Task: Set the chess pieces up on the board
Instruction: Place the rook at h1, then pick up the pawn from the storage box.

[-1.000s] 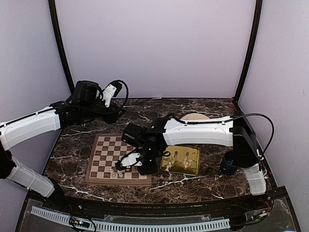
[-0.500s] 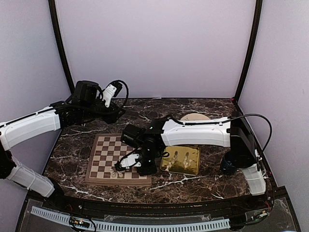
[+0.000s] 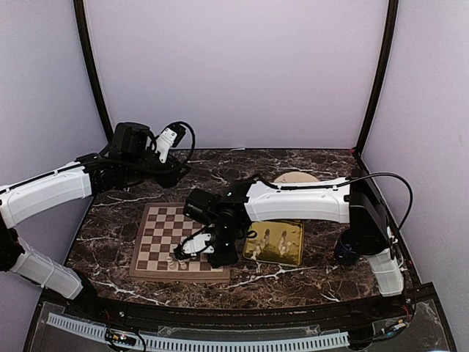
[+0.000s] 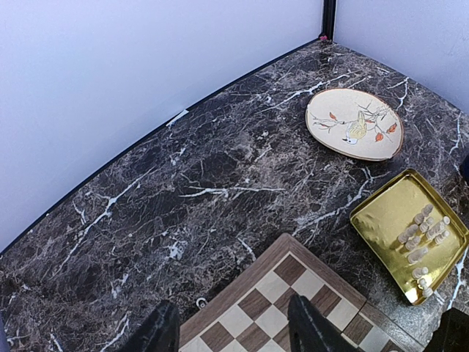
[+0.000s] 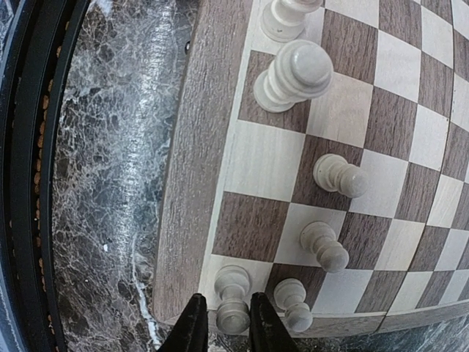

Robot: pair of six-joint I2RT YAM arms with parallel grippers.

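Observation:
The wooden checked board (image 3: 157, 235) lies left of centre; it also shows in the left wrist view (image 4: 293, 308) and the right wrist view (image 5: 256, 169). My right gripper (image 3: 218, 258) (image 5: 227, 299) is low over the board's near right corner, opening slightly around a cream chess piece (image 5: 233, 282) that stands on the corner square. Several more cream pieces (image 5: 292, 75) stand in the two near rows (image 3: 176, 261). Further pieces (image 4: 421, 235) lie in the gold tray. My left gripper (image 3: 172, 172) (image 4: 234, 334) is open and empty above the board's far corner.
The gold tray (image 3: 293, 257) (image 4: 381, 220) lies just right of the board. A painted plate (image 3: 297, 177) (image 4: 354, 123) sits at the back. A blue cup (image 3: 346, 248) stands at the right by the right arm's base. The table's black near edge (image 5: 37, 183) runs close to the board.
My right gripper has stayed over the board's near right corner. The left arm has not moved.

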